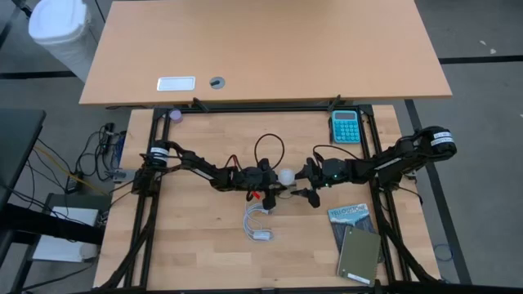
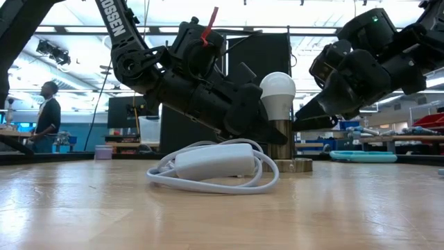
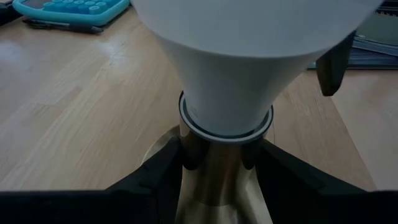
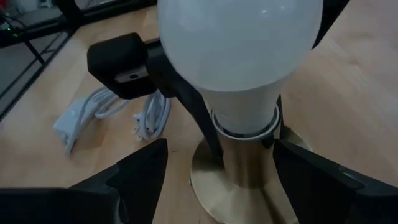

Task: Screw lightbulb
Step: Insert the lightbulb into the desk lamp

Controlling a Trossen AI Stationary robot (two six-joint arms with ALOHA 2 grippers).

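Bulb (image 2: 277, 87) upright in brass socket (image 2: 280, 142) mid-table, behind coiled white cord (image 2: 211, 167). Light, smooth, fragile glass; best taken gently round the globe's widest part. Left gripper (image 3: 214, 165) pinching socket stem beneath. Right gripper (image 4: 217, 168) spread wide around bulb, not gripping. Calculator (image 1: 345, 126) farther off.

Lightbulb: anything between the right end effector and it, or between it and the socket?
Nothing visible. The lightbulb already stands upright in the brass socket. The right end effector is open, its fingers either side of the socket stem. The left end effector clamps the stem from the other side.
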